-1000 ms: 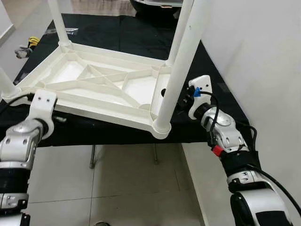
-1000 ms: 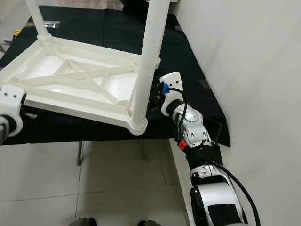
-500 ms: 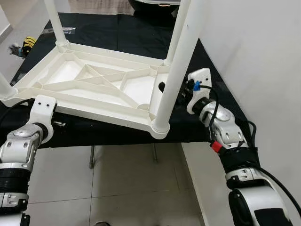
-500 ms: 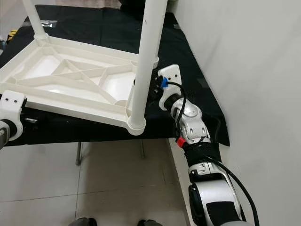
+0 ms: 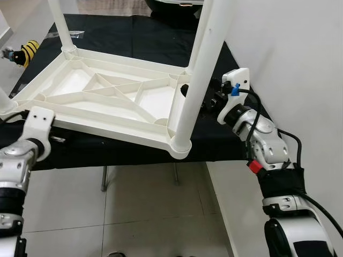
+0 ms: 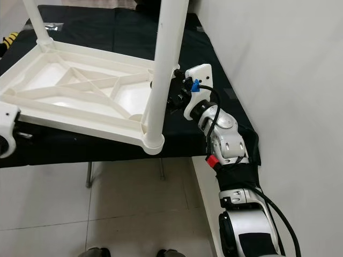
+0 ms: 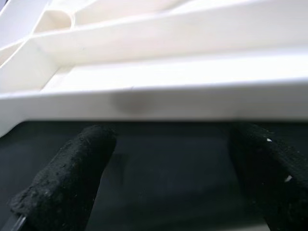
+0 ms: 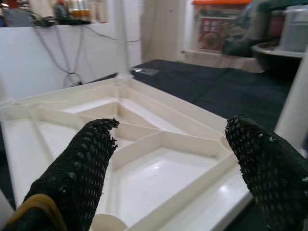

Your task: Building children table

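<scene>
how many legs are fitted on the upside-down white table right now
4 show. Near right white plastic leg stands in the near corner socket; far right leg rises behind it; far left leg at the far corner; near left leg at the frame's edge.

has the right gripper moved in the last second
Yes. The right gripper has shifted away from the near table leg, toward the wall; its wrist housing now sits higher and farther right of that leg in the left eye view.

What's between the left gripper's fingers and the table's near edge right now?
Nothing but black cloth. In the left wrist view the left gripper is open, its fingers just short of the upturned white table rim, with bare cloth between.
</scene>
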